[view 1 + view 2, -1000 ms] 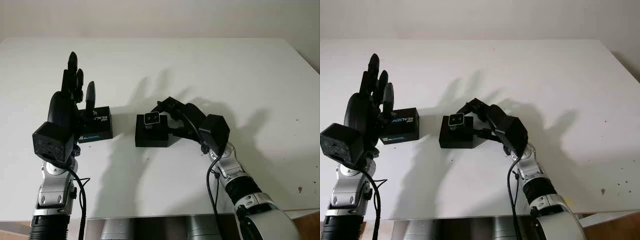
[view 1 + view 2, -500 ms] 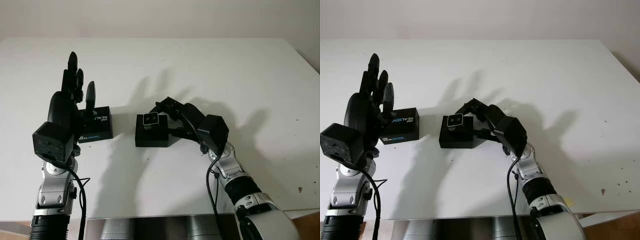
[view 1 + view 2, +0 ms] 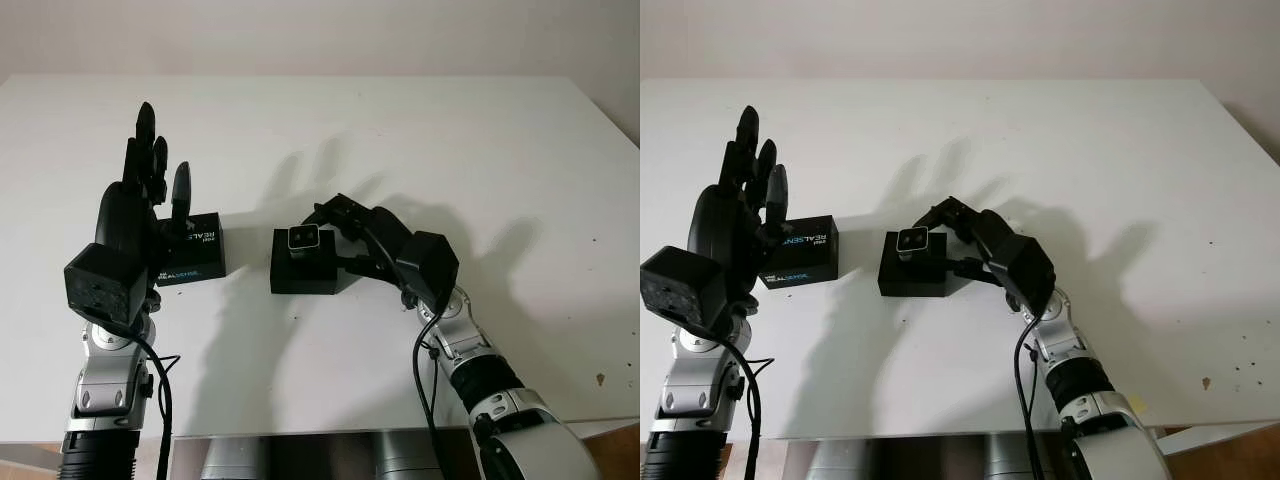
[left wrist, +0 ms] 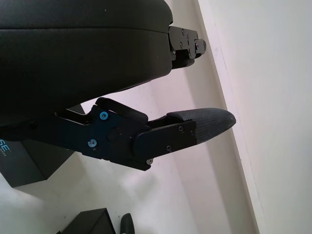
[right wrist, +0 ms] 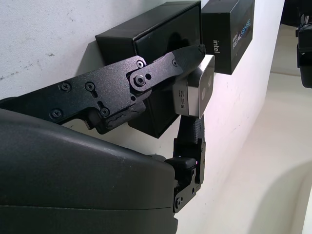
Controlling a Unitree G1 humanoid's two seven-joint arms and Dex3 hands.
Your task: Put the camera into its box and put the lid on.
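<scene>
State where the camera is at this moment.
The camera is at mid-table in the head views, held by the right hand at the top of the black box, right of the lid.

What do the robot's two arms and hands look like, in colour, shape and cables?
Both hands, left hand and right hand, are black with jointed fingers. A black boxy camera sits at each wrist. The forearms are silver with black bands, and thin black cables hang beside them.

A white table point(image 3: 420, 130) is seen under black hardware. The camera point(image 3: 303, 238) is cased in silver with a dark face, and the box point(image 3: 303, 271) beneath it is plain black. The lid point(image 3: 190, 250) is black too (white lettering and a blue stripe are printed on it). Both the left hand point(image 3: 150, 190) and the right hand point(image 3: 345, 232) are finished in black.
</scene>
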